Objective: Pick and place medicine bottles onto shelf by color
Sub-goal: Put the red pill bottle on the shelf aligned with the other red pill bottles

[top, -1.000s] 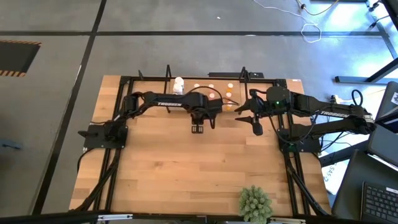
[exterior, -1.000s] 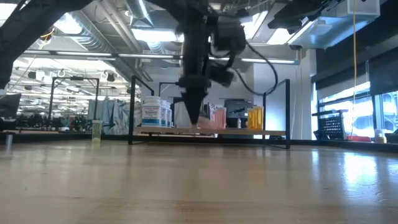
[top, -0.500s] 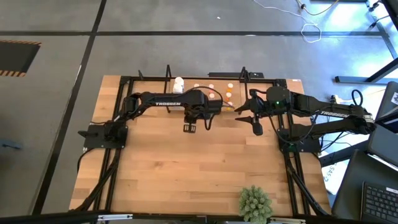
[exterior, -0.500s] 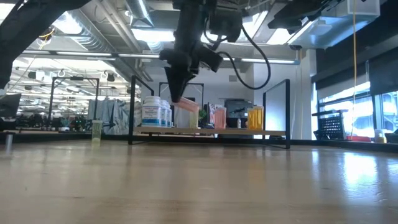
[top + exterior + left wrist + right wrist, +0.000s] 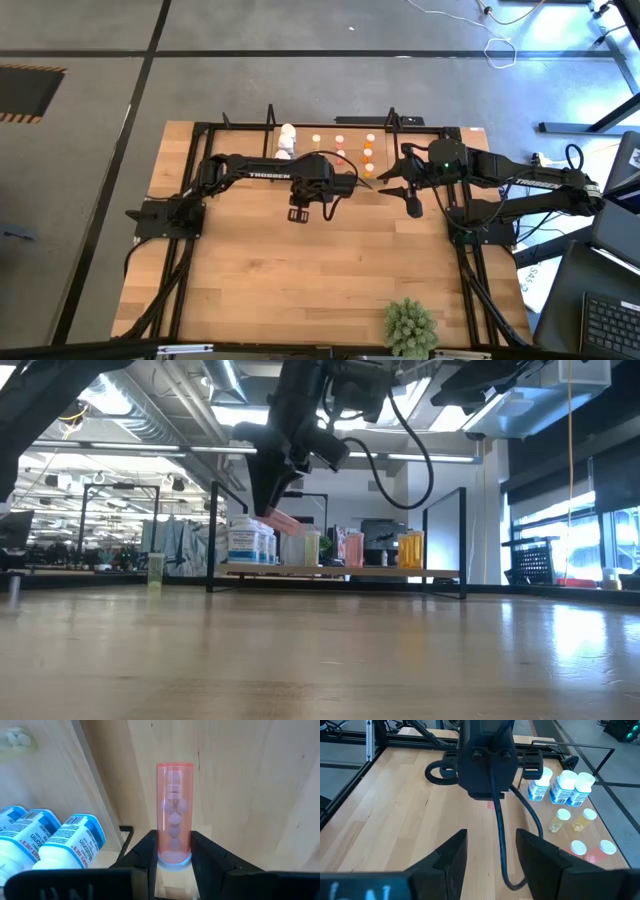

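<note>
My left gripper point(image 5: 299, 213) hangs above the table's middle, just in front of the shelf point(image 5: 340, 571), shut on a pale pink medicine bottle point(image 5: 174, 810). The low view shows that bottle point(image 5: 280, 520) tilted, above shelf height. White labelled bottles point(image 5: 50, 840) stand at the shelf's left end point(image 5: 287, 135), with small pink, cream and orange bottles point(image 5: 369, 150) to their right on the base. My right gripper point(image 5: 412, 205) waits open above the table's right side, holding nothing. My left gripper pinches the pink bottle at its white-capped end point(image 5: 174, 856) between its two fingers point(image 5: 145, 852). The fingers point steeply down, and the clear pink body sticks out beyond their tips. The bottle is lifted clear of shelf and table, and tilted.
A green bushy plant point(image 5: 411, 325) stands at the table's near right edge. A black frame point(image 5: 200, 130) runs around the tabletop. The bare wood point(image 5: 300, 280) between the arms and the near edge holds nothing. Small white-capped bottles point(image 5: 577, 847) show beside the white ones point(image 5: 562, 785) in the right wrist view.
My left gripper has drawn back from the shelf toward the table's left and near edge while rising, and has tipped. The pink bottle has come away from the row with it, lifted clear, and is still tilted. My right arm has kept still.
</note>
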You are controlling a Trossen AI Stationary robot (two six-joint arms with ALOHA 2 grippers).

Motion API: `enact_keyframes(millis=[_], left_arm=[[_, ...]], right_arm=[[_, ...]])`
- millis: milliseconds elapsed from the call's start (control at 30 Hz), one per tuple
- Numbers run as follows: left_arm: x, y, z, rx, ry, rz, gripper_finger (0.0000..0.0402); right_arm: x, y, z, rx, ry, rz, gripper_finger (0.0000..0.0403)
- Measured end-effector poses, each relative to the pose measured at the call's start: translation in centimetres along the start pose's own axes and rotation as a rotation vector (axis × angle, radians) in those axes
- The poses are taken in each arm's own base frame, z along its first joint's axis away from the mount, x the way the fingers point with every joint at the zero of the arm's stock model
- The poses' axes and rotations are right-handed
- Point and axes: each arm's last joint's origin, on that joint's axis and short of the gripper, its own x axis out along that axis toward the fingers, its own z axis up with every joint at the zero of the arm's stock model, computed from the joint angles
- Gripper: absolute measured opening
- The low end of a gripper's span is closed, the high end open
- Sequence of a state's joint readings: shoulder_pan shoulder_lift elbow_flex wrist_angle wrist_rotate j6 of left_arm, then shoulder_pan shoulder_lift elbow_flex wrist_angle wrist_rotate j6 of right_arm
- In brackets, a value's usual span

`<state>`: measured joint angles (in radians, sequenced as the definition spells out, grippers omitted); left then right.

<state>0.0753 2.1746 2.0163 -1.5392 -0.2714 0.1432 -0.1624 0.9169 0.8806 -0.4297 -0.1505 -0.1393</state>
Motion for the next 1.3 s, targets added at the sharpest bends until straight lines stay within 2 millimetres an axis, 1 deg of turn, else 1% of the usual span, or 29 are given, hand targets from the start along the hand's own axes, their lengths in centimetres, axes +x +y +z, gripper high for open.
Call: enact_keyframes(millis=[300,467,733,900,1000,1133,1200,1300], left_arm=[[0.0,0.0,0.0,0.02,-0.001,0.009,0.0086],[0.0,0.2,0.0,0.005,0.004,0.057,0.0086],[0.0,0.2,0.0,-0.006,0.002,0.059,0.0086],[0.0,0.2,0.0,-0.006,0.002,0.059,0.0086],[0.1,0.4,0.0,-0.002,0.002,0.059,0.0086],[0.2,1.1,-0.1,-0.025,0.002,0.057,0.0086],[0.1,1.5,-0.3,-0.037,-0.007,0.057,0.0086],[-0.1,2.0,-0.5,-0.053,-0.017,0.056,0.0086]], right_arm=[[0.0,0.0,0.0,0.0,0.0,0.0,0.0171],[0.0,0.0,0.1,-0.002,-0.015,-0.002,0.0171],[0.0,0.0,0.2,0.002,-0.02,0.0,0.0171],[0.2,0.3,0.0,0.005,0.001,0.082,0.0171],[0.7,1.1,-0.4,-0.031,0.04,0.146,0.0171],[1.7,3.1,-0.9,-0.123,0.068,0.215,0.0171],[2.5,4.3,-1.3,-0.161,0.094,0.185,0.0171],[4.0,5.9,-1.9,-0.18,0.109,0.094,0.0171]])
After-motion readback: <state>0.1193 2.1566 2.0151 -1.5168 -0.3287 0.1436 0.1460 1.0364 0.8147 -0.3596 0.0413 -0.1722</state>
